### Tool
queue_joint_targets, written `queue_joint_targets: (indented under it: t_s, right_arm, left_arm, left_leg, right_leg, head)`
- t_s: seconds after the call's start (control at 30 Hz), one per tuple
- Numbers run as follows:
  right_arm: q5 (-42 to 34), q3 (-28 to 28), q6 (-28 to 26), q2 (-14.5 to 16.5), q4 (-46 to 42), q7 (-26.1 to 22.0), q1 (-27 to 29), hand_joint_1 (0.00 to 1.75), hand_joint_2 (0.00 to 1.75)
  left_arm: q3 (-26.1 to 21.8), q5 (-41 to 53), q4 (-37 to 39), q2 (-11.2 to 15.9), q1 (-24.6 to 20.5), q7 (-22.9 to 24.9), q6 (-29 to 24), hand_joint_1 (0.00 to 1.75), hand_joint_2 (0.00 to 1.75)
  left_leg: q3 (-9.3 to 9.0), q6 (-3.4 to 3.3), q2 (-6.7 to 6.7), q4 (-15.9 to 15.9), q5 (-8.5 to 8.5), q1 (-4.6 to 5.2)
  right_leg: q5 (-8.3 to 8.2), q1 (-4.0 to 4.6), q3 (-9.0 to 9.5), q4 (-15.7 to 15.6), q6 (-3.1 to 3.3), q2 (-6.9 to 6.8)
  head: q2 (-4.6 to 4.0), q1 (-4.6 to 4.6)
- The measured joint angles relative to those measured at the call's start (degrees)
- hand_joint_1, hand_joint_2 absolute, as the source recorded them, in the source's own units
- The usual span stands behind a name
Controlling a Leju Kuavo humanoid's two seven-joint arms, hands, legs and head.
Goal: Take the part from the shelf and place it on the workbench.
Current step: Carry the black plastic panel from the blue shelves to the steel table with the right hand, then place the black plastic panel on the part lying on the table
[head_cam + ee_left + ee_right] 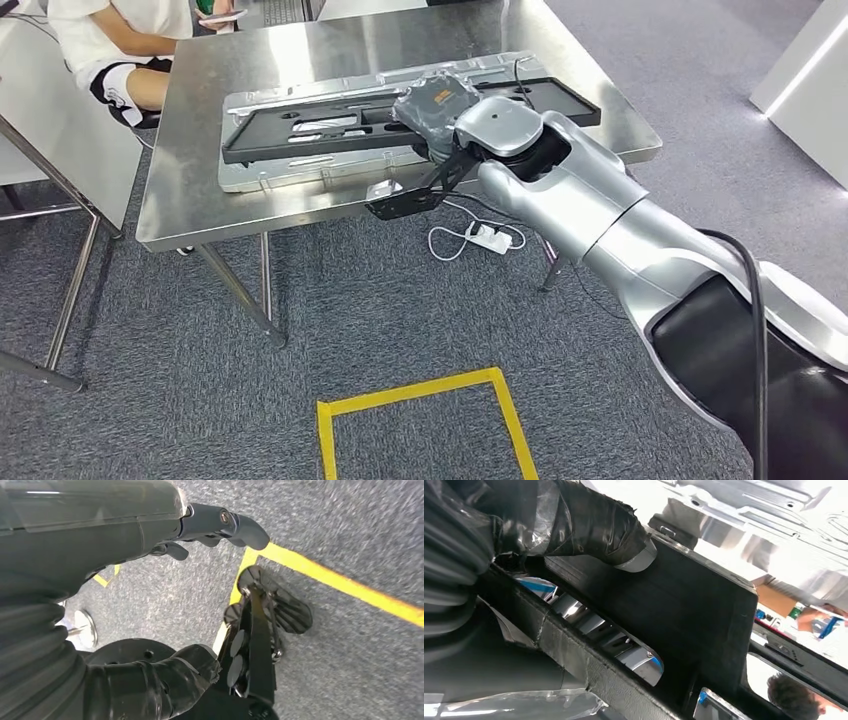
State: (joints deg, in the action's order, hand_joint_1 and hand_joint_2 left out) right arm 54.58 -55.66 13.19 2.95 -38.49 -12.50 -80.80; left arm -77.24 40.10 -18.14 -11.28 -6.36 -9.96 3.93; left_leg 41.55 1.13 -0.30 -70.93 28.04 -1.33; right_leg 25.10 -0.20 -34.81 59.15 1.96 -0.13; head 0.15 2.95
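- An orange mark on the back of the right hand (437, 108) is too small to read.
- The part (330, 125) is a long, flat black panel with cut-outs, held just above a silver tray (240, 172) on the steel workbench (190, 200), at twelve o'clock from the robot.
- Right hand grips the part's edge, thumb (624, 545) pressed underneath.
- Left hand (200, 535) hangs over grey carpet (360, 530), fingers apart, holding nothing.
- A person (120, 50) sits at ten o'clock.

workbench: brushed stainless-steel workbench top (300, 60) is showing a dull, smooth sheen
tray: pressed silver sheet-metal tray (250, 175) is glinting, ribbed
part: long black matt plastic frame part (300, 135) is looking faintly grained
right hand: grey right hand (435, 105) is wearing crinkled glossy clear film
floor: grey carpet floor (400, 320) is looking rough, with smooth yellow tape (420, 392)
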Motion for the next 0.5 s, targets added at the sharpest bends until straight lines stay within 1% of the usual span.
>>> queue_joint_targets:
  t_s: [0.03,0.07,0.1,0.13,0.2,0.23,0.27,0.3,0.33,0.37,0.4,0.43,0.47,0.5]
  right_arm:
    - [0.0,0.0,0.0,0.0,0.0,0.0,0.0,1.75,1.75]
    - [-0.1,0.0,0.0,0.0,0.0,0.0,0.0,1.75,1.75]
    - [-0.1,0.0,0.0,0.0,0.0,0.0,-0.1,1.75,1.75]
    - [-0.1,0.0,0.0,0.0,0.0,0.0,-0.1,1.75,1.75]
    - [-0.2,0.0,0.0,0.0,0.1,0.0,-0.1,1.75,1.75]
    - [-0.3,0.0,0.0,0.0,0.1,-0.1,-0.1,1.75,1.75]
    - [-0.4,0.0,0.0,0.0,0.1,-0.1,-0.2,1.75,1.75]
    - [-0.5,0.0,0.0,-0.1,0.1,0.0,-0.3,1.75,1.75]
    - [-0.5,0.0,0.0,-0.1,0.1,0.0,-0.3,1.75,1.75]
    - [-0.6,0.0,0.0,-0.2,0.2,0.0,-0.3,1.75,1.75]
    - [-0.6,0.0,0.1,-0.2,0.2,-0.1,-0.2,1.75,1.75]
    - [-0.7,0.0,0.1,-0.2,0.2,-0.1,0.0,1.75,1.75]
    - [-0.7,0.0,0.1,-0.2,0.2,-0.1,0.2,1.75,1.75]
    - [-0.7,0.0,0.1,-0.3,0.2,-0.1,0.3,1.75,1.75]
  left_arm:
    - [0.0,0.0,0.0,0.1,0.0,0.0,0.0,0.00,1.75]
    - [0.0,-0.1,0.0,0.1,0.0,-0.1,0.0,0.00,1.75]
    - [0.0,-0.2,0.0,0.1,0.0,-0.1,0.0,0.00,1.75]
    - [0.0,-0.2,0.0,0.1,0.0,-0.1,0.0,0.00,1.75]
    - [0.0,-0.4,0.0,0.1,-0.1,-0.1,-0.1,0.00,1.75]
    - [0.0,-0.4,0.0,0.1,0.0,-0.1,-0.1,0.00,1.75]
    - [0.0,-0.4,0.0,0.1,0.0,-0.1,-0.2,0.00,1.75]
    - [0.0,-0.5,0.0,0.1,0.0,-0.1,-0.2,0.00,1.75]
    - [0.0,-0.5,0.0,0.1,0.0,-0.1,-0.2,0.00,1.75]
    - [0.0,-0.5,0.0,0.1,0.0,-0.1,-0.3,0.00,1.75]
    - [0.0,-0.5,0.0,0.1,0.0,-0.1,-0.3,0.00,1.75]
    - [0.0,-0.5,0.0,0.1,0.0,-0.1,-0.3,0.00,1.75]
    - [0.0,-0.5,0.0,0.1,0.0,0.0,-0.3,0.00,1.75]
    - [0.0,-0.5,0.0,0.1,0.1,0.0,-0.3,0.00,1.75]
  left_leg:
    - [-1.72,-0.14,0.07,3.9,-1.91,0.00]
    - [-3.43,-0.31,0.15,7.5,-3.15,0.11]
    - [-4.68,-0.56,0.19,10.0,-3.82,0.22]
    - [-5.20,-0.82,0.18,11.1,-3.69,0.34]
    - [-5.52,-1.50,0.07,11.5,-3.52,0.35]
    - [-5.83,-1.86,0.05,11.7,-3.50,0.24]
    - [-6.19,-2.23,0.05,11.9,-3.47,0.12]
    - [-6.54,-2.54,0.05,12.1,-3.38,0.05]
    - [-6.74,-2.76,0.06,12.2,-3.25,0.05]
    - [-6.85,-2.93,0.05,12.2,-3.07,0.07]
    - [-6.99,-3.03,0.04,12.2,-2.85,0.08]
    - [-7.23,-3.05,-0.01,12.1,-2.55,0.09]
    - [-7.56,-3.03,-0.08,12.1,-2.21,0.09]
    - [-8.06,-2.95,-0.15,12.1,-1.82,0.11]
  right_leg:
    - [0.36,-0.03,0.17,0.3,-0.23,0.00]
    - [0.72,0.06,0.24,0.6,-0.52,0.01]
    - [0.98,0.15,0.27,0.8,-0.83,0.01]
    - [1.10,0.25,0.31,0.9,-1.13,0.01]
    - [0.95,0.37,0.42,1.0,-1.70,0.03]
    - [1.09,0.31,0.36,1.5,-1.99,0.04]
    - [1.61,0.24,-0.13,2.6,-2.30,0.06]
    - [2.63,0.11,-1.16,4.6,-2.58,0.08]
    - [3.99,-0.04,-2.83,7.5,-2.83,0.10]
    - [5.43,-0.12,-4.92,10.9,-3.01,0.11]
    - [6.43,-0.21,-7.02,14.1,-3.14,0.11]
    - [6.49,-0.29,-8.54,15.9,-3.21,0.10]
    - [5.44,-0.35,-9.10,15.8,-3.19,0.10]
    - [3.26,-0.39,-8.54,13.5,-3.09,0.10]
  head:
    - [0.00,-0.01]
    - [0.01,-0.01]
    - [0.01,-0.01]
    - [0.00,-0.03]
    - [0.00,-0.05]
    - [0.00,-0.07]
    - [0.01,-0.07]
    - [0.01,-0.08]
    - [0.01,-0.09]
    - [0.01,-0.09]
    - [0.01,-0.09]
    - [0.01,-0.09]
    - [0.01,-0.09]
    - [0.01,-0.09]
